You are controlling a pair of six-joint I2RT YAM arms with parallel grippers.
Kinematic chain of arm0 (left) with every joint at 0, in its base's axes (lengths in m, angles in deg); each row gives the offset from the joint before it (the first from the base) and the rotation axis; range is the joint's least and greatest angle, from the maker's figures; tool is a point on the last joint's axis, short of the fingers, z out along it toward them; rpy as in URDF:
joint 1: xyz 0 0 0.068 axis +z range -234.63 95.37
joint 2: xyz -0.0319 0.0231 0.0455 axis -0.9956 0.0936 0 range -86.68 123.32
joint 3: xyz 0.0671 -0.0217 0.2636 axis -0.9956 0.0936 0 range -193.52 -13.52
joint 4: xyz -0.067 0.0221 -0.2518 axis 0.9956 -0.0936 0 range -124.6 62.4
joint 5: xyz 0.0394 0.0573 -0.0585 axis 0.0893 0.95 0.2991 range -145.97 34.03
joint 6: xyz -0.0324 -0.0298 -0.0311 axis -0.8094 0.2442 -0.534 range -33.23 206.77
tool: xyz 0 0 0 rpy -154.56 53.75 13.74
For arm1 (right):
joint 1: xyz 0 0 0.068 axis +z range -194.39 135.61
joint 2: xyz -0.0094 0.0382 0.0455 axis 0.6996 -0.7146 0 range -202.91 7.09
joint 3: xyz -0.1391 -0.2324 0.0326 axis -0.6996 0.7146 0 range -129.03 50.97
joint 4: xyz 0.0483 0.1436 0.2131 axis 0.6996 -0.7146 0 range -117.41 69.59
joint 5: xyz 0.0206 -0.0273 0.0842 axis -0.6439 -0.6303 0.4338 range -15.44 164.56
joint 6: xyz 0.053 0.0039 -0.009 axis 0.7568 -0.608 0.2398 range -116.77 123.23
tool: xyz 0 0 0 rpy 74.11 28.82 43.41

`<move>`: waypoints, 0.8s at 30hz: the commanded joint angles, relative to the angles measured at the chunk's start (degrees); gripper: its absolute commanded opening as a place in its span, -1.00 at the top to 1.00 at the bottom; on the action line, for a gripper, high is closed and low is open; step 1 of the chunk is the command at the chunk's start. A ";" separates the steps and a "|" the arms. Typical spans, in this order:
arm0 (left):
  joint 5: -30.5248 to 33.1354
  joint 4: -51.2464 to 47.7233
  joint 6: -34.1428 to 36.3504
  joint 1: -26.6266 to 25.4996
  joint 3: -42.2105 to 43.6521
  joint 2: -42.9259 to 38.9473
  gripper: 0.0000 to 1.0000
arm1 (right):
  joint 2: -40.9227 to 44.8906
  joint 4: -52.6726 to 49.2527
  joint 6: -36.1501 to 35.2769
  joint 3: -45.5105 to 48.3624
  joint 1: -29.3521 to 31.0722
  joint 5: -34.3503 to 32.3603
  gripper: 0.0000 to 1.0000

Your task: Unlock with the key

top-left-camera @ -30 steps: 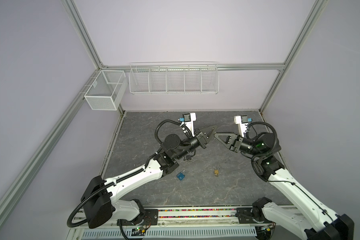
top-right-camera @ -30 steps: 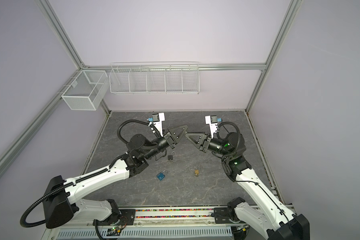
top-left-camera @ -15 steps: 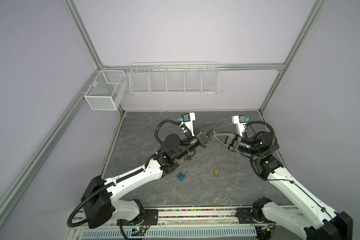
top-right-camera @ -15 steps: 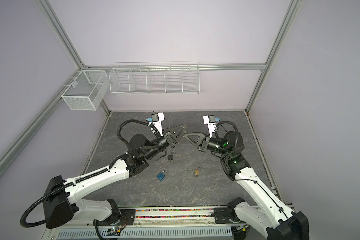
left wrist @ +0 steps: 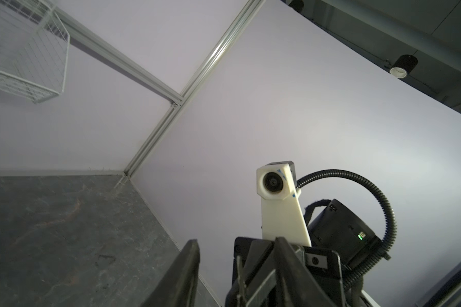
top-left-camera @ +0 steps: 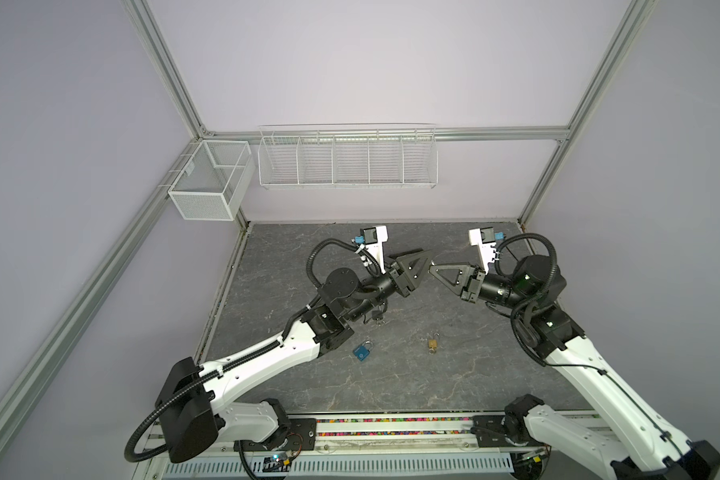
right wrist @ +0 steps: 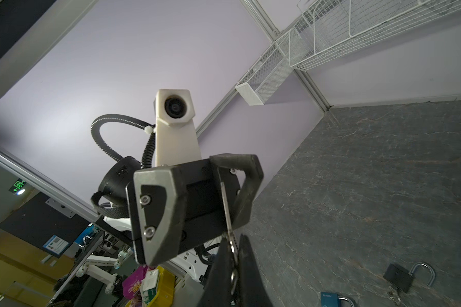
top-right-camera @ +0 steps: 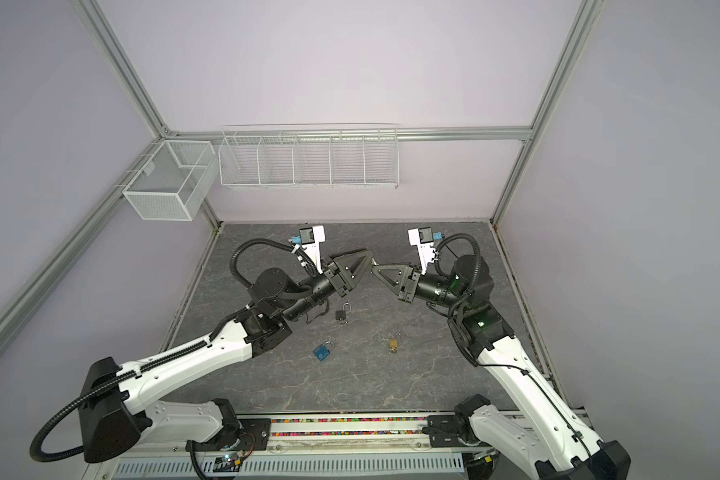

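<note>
Dark marbled tabletop (top-right-camera: 391, 395) under lilac walls (top-right-camera: 350, 62) carries a black padlock (top-right-camera: 342, 312), shackle open. Above and behind that padlock the right gripper (top-left-camera: 433, 266) pinches the silver key (right wrist: 226, 210), its blade reaching between the parted jaws of the left gripper (top-left-camera: 422, 268); a blue padlock (top-right-camera: 322, 351) and a brass padlock (top-right-camera: 394, 343) lie in front of the black one.
</note>
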 commanded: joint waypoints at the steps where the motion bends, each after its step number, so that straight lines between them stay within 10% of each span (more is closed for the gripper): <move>1: 5.37 -9.51 2.32 -0.11 0.94 -5.67 -0.07 | 1.86 -13.55 -6.53 -1.02 0.24 -4.81 0.88; 13: 18.59 -55.56 -5.33 -0.11 5.57 -18.38 -0.23 | 1.67 -38.84 -15.40 1.59 8.69 -22.83 0.87; 24: 15.90 -61.28 -7.92 -0.20 14.56 -11.55 -0.34 | 0.14 -40.50 -15.16 8.89 18.76 -32.60 0.87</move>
